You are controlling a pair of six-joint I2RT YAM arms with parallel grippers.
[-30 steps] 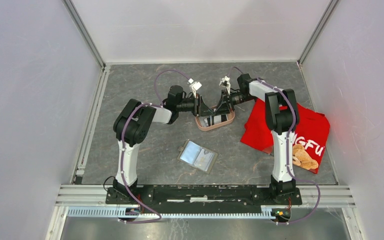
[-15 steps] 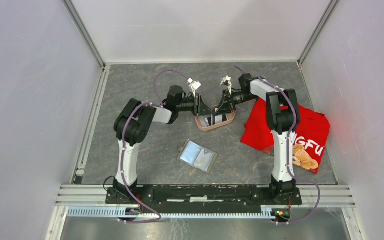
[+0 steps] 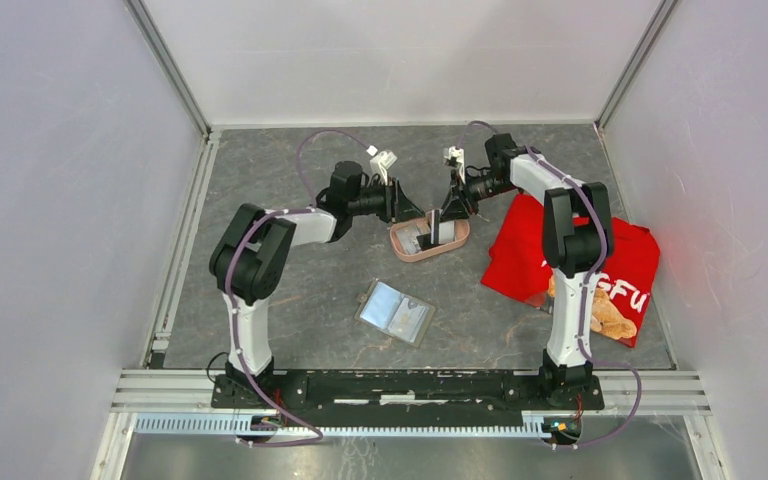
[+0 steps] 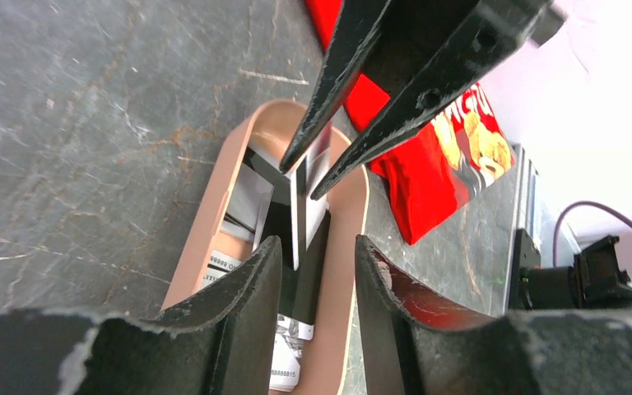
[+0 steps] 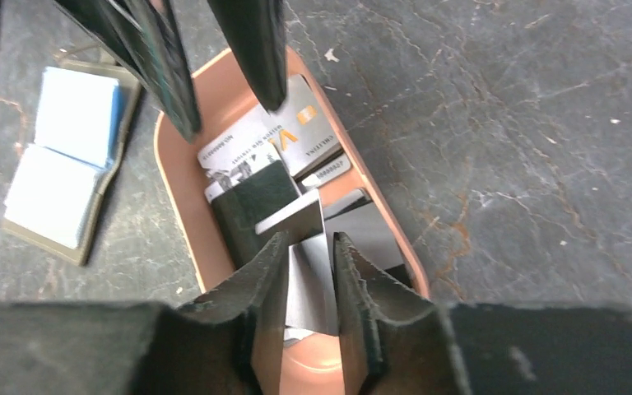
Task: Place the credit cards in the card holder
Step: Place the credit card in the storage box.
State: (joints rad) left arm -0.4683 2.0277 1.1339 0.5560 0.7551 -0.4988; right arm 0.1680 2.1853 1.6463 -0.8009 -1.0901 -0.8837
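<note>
A pink oval tray (image 3: 460, 243) holds several credit cards (image 5: 247, 148) lying flat. My right gripper (image 5: 309, 239) is partly open around one silvery credit card (image 5: 311, 284), which stands on edge in the tray (image 4: 214, 206) and slants between the fingers. In the left wrist view that card (image 4: 299, 218) shows at the right gripper (image 4: 300, 183). My left gripper (image 4: 318, 240) is open over the tray's other end, nothing between its fingers. The card holder (image 3: 396, 311) lies open on the table nearer the bases, also seen in the right wrist view (image 5: 66, 164).
A red printed cloth (image 3: 520, 260) lies right of the tray, under the right arm. White walls with metal rails (image 3: 185, 250) enclose the grey stone-patterned table. Both grippers face each other closely over the tray (image 5: 177, 189).
Both grippers were already close together over the tray; they have moved only a little. One card stands on edge in the right gripper. The left elbow has shifted a little to the left.
</note>
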